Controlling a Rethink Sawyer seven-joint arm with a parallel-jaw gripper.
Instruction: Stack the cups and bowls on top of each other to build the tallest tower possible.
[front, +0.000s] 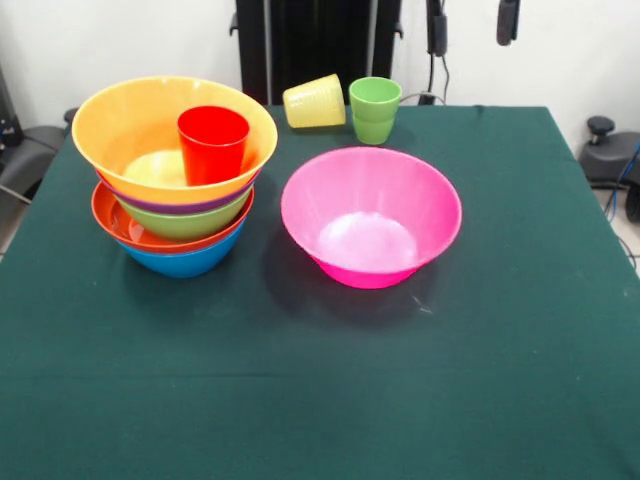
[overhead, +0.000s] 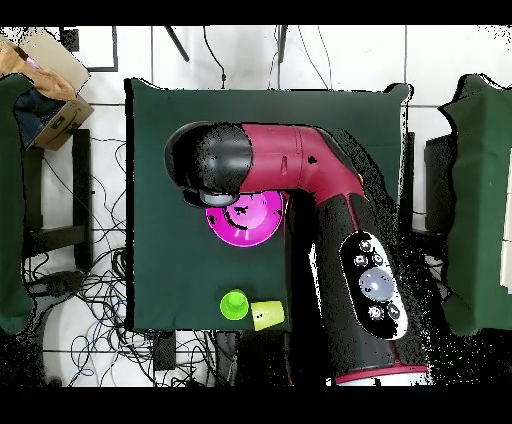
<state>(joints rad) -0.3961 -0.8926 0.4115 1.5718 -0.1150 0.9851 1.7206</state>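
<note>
Currently the tower (front: 175, 185) stands at the left of the front view on the green worktop (front: 320, 390), with the red cup (front: 213, 144) upright inside its top yellow-orange bowl (front: 120, 125). The pink bowl (front: 371, 215) sits just right of it; the yellow cup (front: 314, 102) lies tipped beside the upright green cup (front: 375, 110) behind. The arm (overhead: 300, 190) covers the worktop in the overhead view, and the jaws are open and empty.

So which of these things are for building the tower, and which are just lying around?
For the job: bowl tower, red cup, pink bowl, yellow cup, green cup.
Lying about: cardboard box, floor cables.
</note>
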